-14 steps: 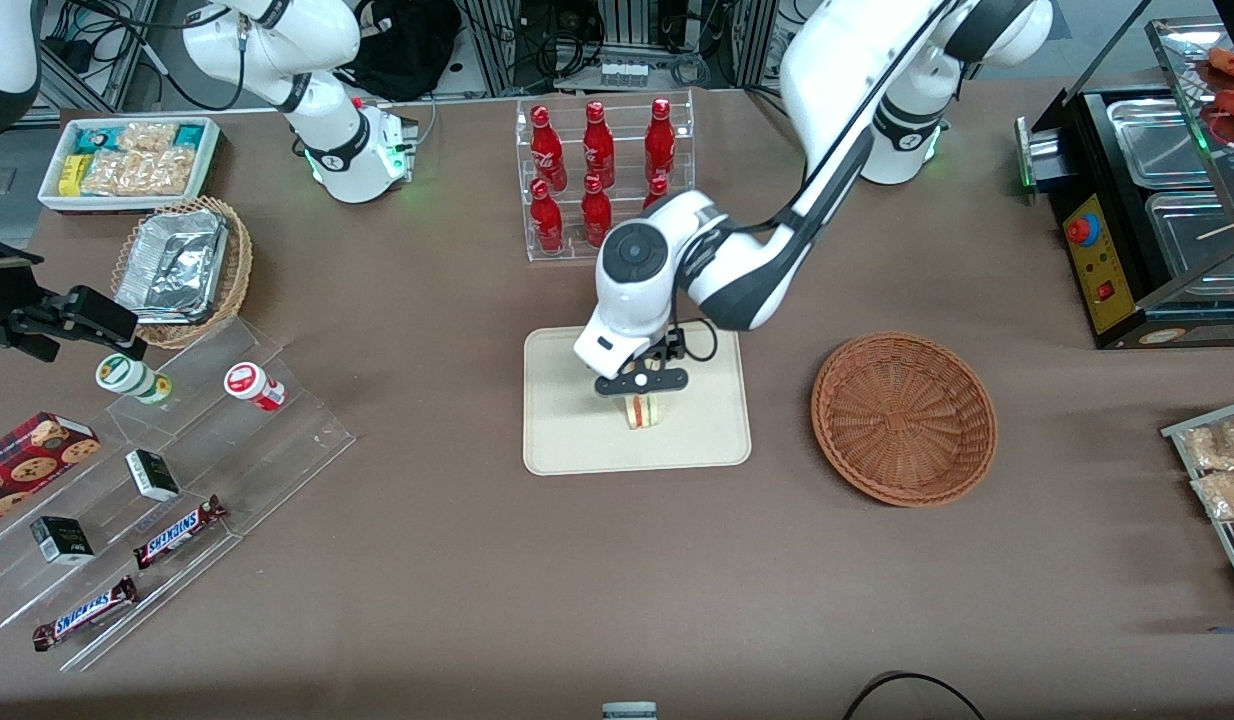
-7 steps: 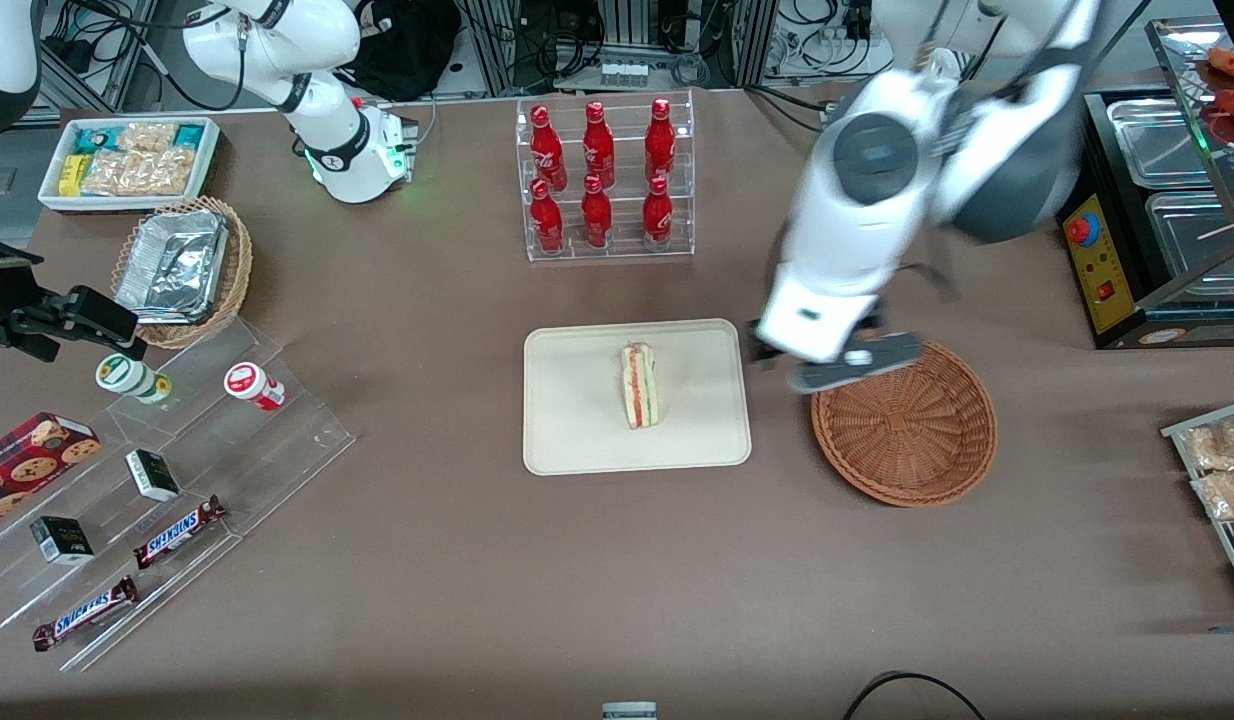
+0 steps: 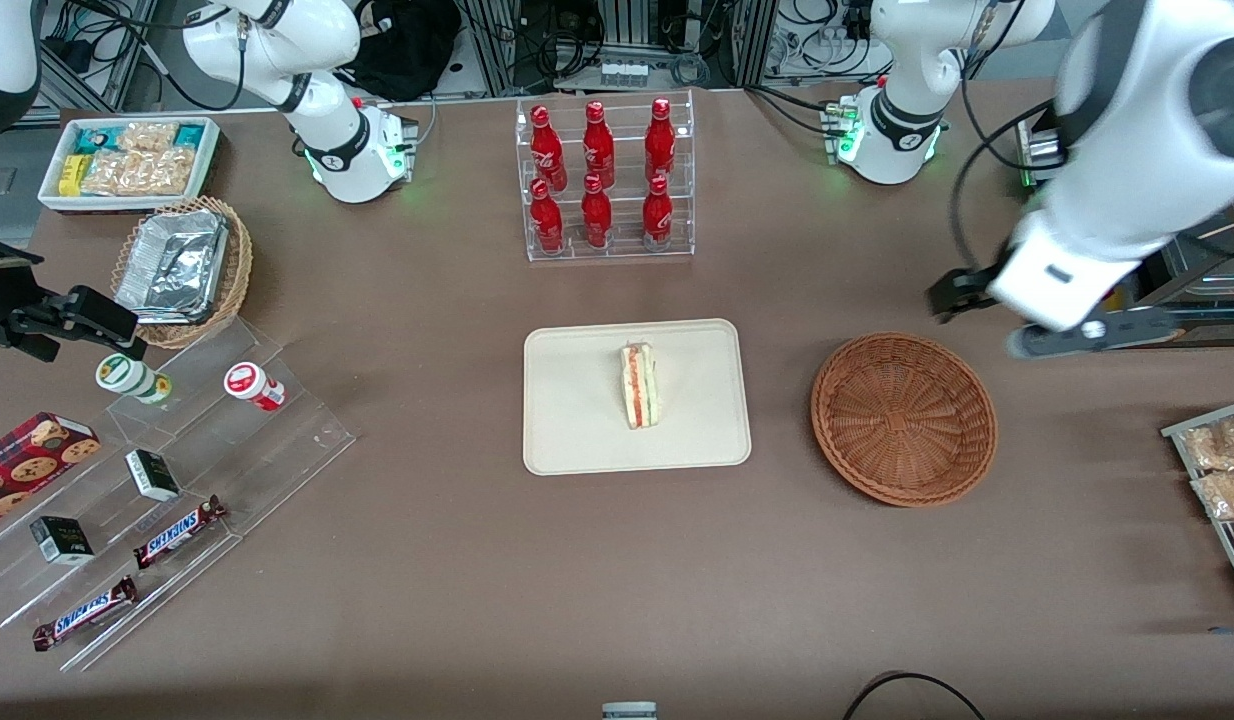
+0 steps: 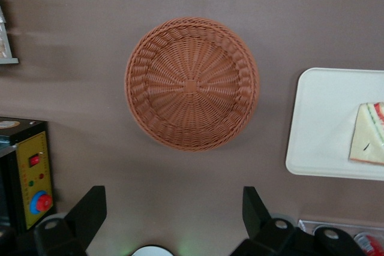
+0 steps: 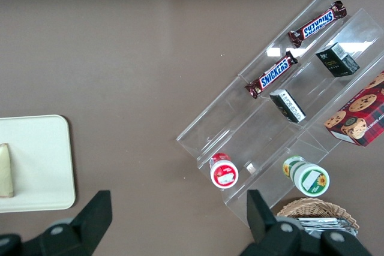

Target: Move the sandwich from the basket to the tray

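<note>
Gripper (image 4: 171, 208) fingers (image 4: 89, 208) are seen spread wide apart with nothing between them, held high above the table toward the working arm's end, at roughly two o'clock from the basket (image 3: 904, 417) in the front view. In that view the gripper (image 3: 1052, 335) is carried on a raised, blurred white forearm whose upper part is cut off by the frame.

The basket is seen empty in the wrist view (image 4: 192, 83). The sandwich (image 3: 639, 384) is laid on the tray (image 3: 577, 420), near its middle, with the tray well apart from the basket at nine o'clock. A clear rack of red bottles (image 3: 602, 175) is stood at twelve o'clock from the tray. A black counter appliance (image 3: 1102, 260) is partly covered by the forearm. In the wrist view only a corner of the sandwich (image 4: 369, 142) is shown.
</note>
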Robot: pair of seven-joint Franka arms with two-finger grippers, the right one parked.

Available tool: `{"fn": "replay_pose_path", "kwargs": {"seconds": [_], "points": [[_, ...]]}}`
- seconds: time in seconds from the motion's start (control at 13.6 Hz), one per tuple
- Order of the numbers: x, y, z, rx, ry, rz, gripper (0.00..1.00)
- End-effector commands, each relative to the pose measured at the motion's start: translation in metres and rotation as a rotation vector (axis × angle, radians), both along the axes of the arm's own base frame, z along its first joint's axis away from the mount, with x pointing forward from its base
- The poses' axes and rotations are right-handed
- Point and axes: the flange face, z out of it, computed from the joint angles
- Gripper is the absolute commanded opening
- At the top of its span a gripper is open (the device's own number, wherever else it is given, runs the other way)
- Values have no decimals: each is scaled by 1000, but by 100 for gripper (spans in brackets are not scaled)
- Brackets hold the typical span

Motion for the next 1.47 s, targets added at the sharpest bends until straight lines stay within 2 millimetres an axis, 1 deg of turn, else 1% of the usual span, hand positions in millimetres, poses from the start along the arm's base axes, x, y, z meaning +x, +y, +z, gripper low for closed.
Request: {"fn": "replay_pose_path", "kwargs": {"seconds": [0.0,0.15,0.22,0.29,0.37,0.59,0.66,0.74,0.88,1.11,1.4], "points": [[-20,25,9,-28,26,-83,100],[-24,55,16,-84,26,-97,100],[-25,67,20,-91,18,-98,100],[-27,71,22,-93,22,-101,100],[-27,71,22,-91,24,-100,100],[-17,55,23,-77,12,-120,100],[-14,57,27,-80,3,-116,100],[-11,52,30,-82,-2,-125,100],[-8,50,31,-82,-7,-113,100],[-7,56,30,-25,-13,-92,100],[-6,58,32,-25,-23,-90,100]]}}
